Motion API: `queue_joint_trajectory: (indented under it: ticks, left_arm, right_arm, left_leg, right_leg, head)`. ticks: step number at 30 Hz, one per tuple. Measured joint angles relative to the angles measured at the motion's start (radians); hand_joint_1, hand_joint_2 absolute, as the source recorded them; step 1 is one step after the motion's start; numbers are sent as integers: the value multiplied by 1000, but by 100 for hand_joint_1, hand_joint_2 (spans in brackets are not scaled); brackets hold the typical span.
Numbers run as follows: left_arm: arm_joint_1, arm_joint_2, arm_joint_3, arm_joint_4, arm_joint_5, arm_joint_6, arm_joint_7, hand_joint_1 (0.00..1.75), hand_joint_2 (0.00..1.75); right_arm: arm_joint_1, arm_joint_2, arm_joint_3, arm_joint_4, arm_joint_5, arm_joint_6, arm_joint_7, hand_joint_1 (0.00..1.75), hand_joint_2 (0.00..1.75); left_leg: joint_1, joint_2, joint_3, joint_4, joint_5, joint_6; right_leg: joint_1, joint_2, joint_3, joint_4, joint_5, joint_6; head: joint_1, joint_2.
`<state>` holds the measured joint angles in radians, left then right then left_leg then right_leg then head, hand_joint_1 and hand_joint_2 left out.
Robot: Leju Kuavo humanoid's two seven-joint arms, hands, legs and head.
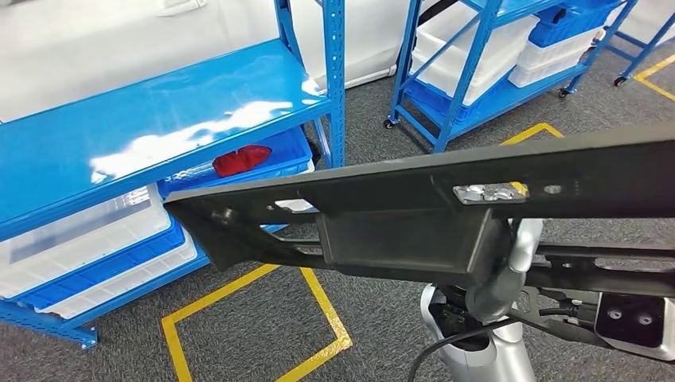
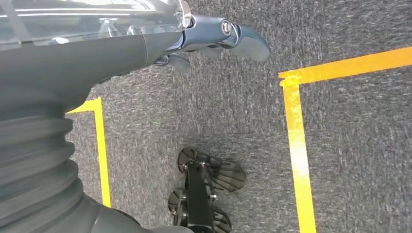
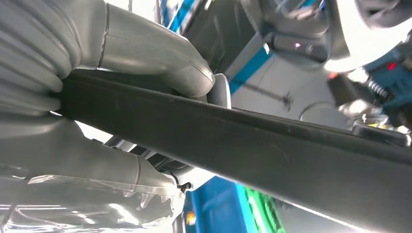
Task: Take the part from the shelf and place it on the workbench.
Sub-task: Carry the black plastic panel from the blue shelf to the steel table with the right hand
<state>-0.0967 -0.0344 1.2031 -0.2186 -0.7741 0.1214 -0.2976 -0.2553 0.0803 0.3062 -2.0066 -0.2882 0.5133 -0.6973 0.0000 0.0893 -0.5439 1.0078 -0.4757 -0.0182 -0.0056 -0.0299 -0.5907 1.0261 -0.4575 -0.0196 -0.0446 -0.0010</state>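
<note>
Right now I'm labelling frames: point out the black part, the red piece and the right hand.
black part (image 1: 398, 231), head view, boxy middle
red piece (image 1: 241, 159), head view, top face
right hand (image 3: 145, 53), right wrist view, thumb

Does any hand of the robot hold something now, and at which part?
The right hand grips the long black plastic part by its edge, thumb and fingers on opposite sides. The left hand holds nothing.

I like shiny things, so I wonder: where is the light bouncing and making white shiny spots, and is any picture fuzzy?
Head view: white glare patches on the top of the blue shelf, and a bright glint on the small metal tab of the black part. Left wrist view: sharp carpet, with reflections on the clear cover above the left hand. Right wrist view: the background is blurred and washed out; the right hand grips the part.
</note>
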Motion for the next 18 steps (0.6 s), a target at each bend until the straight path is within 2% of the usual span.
queue_joint_trajectory:
  ticks: [2, 3, 5, 6, 7, 8, 9, 10, 11, 12, 13, 14, 15, 16, 17, 18]
  left_arm:
    - [-2, -1, -1, 0, -3, 25, 0, 0, 175]
    - [-1, -1, -1, 0, -2, 40, 1, 0, 175]
    - [3, -2, 0, 0, -1, 60, 3, 0, 175]
    - [4, -2, 0, 0, -2, 63, 4, 0, 175]
    - [5, -2, 0, 0, -2, 61, 4, 0, 175]
    - [5, -3, 0, 0, -2, 56, 3, 0, 175]
    - [5, -3, -1, 0, -3, 50, 1, 0, 175]
    - [4, -3, -1, 0, -3, 39, -2, 0, 175]
    - [5, -3, -1, 0, -3, 28, -7, 0, 175]
    - [5, -3, -1, 0, -3, 17, -12, 0, 175]
    - [6, -3, -1, 0, -3, 5, -16, 0, 175]
    - [5, -3, -1, 0, -4, -5, -20, 0, 175]
    - [4, -3, -2, 0, -5, -13, -23, 0, 175]
    - [3, -4, -2, 0, -7, -19, -25, 0, 175]
    - [2, -4, -3, 0, -10, -25, -26, 0, 175]
    - [2, -5, -4, 0, -14, -31, -26, 0, 175]
  right_arm:
    - [-1, 1, 5, 0, 7, -18, 0, 175, 175]
    - [1, 1, 8, 0, 8, -22, 0, 175, 175]
    - [9, 1, 12, 0, 9, -17, 0, 175, 175]
    - [15, 1, 13, 0, 9, -11, 0, 175, 175]
    - [21, 1, 13, 0, 12, -3, 0, 175, 175]
    - [26, 1, 13, -2, 15, 3, 0, 175, 175]
    - [29, 1, 13, -4, 19, 8, 0, 175, 175]
    - [33, 1, 12, -8, 23, 13, 0, 175, 175]
    - [36, 1, 12, -12, 27, 15, 0, 175, 175]
    - [39, 1, 12, -15, 31, 18, 0, 175, 175]
    - [44, 1, 10, -18, 36, 20, 0, 175, 175]
    - [48, 1, 8, -21, 41, 23, 0, 175, 175]
    - [53, 0, 5, -23, 45, 25, 0, 175, 175]
    - [55, 0, 0, -25, 47, 27, 0, 175, 175]
    - [56, -1, -4, -26, 49, 27, 0, 175, 175]
    - [56, -1, -8, -27, 51, 27, 0, 175, 175]
  left_leg:
    - [5, -36, -21, 53, -41, -11]
    - [7, -58, -45, 111, -76, -15]
    - [9, -76, -102, 247, -136, -20]
    - [10, -78, -118, 284, -143, -21]
    - [11, -79, -115, 280, -127, -20]
    - [12, -82, -94, 235, -95, -18]
    - [13, -94, -60, 164, -55, -15]
    - [15, -120, -28, 93, -26, -11]
    - [16, -143, -4, 38, -9, -7]
    - [17, -161, 9, 7, -4, -4]
    - [16, -168, 11, -1, -8, -1]
    - [15, -159, 11, -5, -6, 4]
    - [16, -147, 11, -8, -1, 11]
    - [17, -135, 11, -12, 3, 18]
    - [18, -122, 11, -17, 7, 26]
    - [17, -109, 11, -19, 10, 31]
  right_leg:
    - [-5, 14, -2, -6, 7, -11]
    - [-6, 22, -4, -6, 10, -14]
    - [-6, 43, -8, -5, 13, -17]
    - [-6, 54, -9, -4, 14, -17]
    - [-6, 65, -9, -3, 15, -16]
    - [-6, 76, -8, -2, 15, -14]
    - [-6, 88, -8, -2, 16, -12]
    - [-5, 99, -9, -1, 18, -9]
    - [-6, 110, -13, 0, 20, -3]
    - [-7, 121, -18, 1, 24, 4]
    - [-9, 131, -24, 0, 28, 12]
    - [-10, 142, -28, -2, 33, 21]
    - [-11, 140, -31, 0, 33, 27]
    - [-9, 124, -38, 11, 24, 33]
    - [-7, 100, -52, 40, 3, 37]
    - [-7, 72, -74, 91, -29, 40]
  head:
    - [0, 0]
    - [0, 0]
    - [0, 0]
    - [0, 0]
    - [0, 0]
    - [0, 0]
    - [0, 0]
    - [0, 0]
    - [0, 0]
    - [0, 0]
    - [0, 0]
    - [0, 0]
    - [0, 0]
    - [0, 0]
    - [0, 0]
    - [0, 0]
